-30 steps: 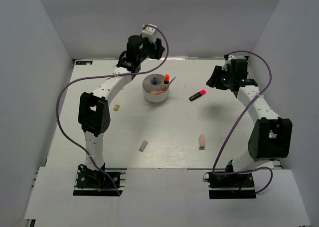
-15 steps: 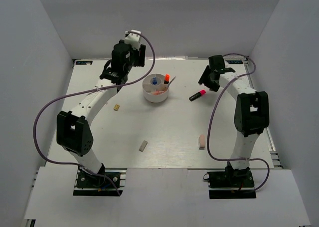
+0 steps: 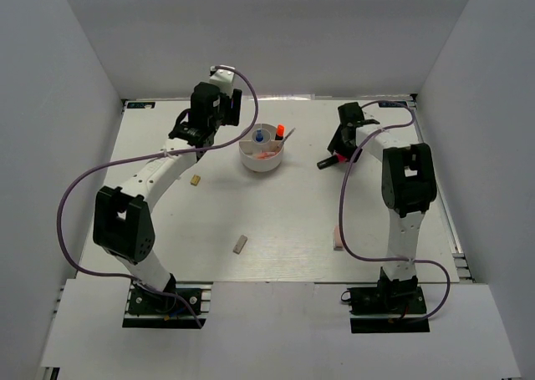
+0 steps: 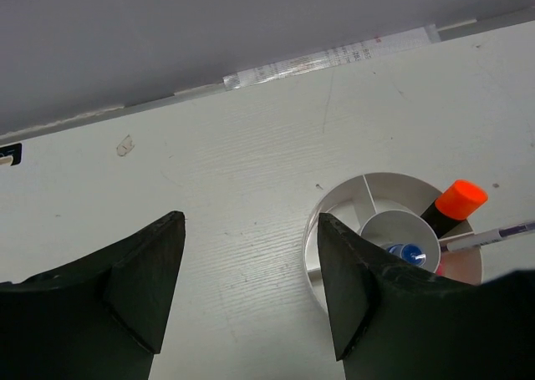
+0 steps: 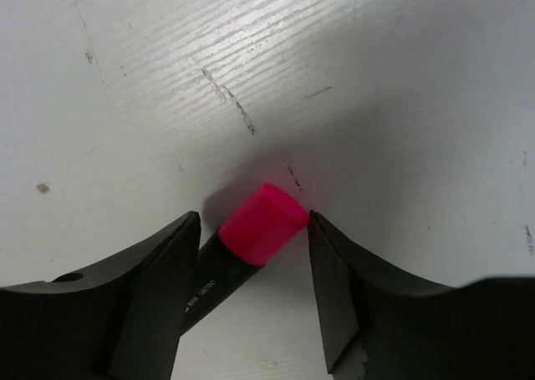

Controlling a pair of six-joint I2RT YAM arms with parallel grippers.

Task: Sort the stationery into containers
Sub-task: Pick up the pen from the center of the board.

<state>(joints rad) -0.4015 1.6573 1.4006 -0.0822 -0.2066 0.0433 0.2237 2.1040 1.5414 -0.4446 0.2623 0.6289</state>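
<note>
Right claw stands spread over the pink-capped highlighter, one finger on each side of the pink cap. A sliver of tabletop shows between the cap and one finger, so the claw is not pinching it. That highlighter lies flat on the tabletop, to the right of the white tub in the top view and apart from it.

Left claw is spread too, with nothing between its fingers. It hangs over bare tabletop just to the left of the tub.

Inside the tub, an orange-capped highlighter stands tilted in an outer compartment. A blue-capped bottle sits in the round middle compartment. A thin pen pokes out past the rim on the side away from the left claw.

A beige eraser lies to the tub's left and a little nearer the arm bases. A grey eraser lies well nearer the bases than the tub. A pink eraser lies nearer and to the tub's right, partly hidden by the right arm.
</note>
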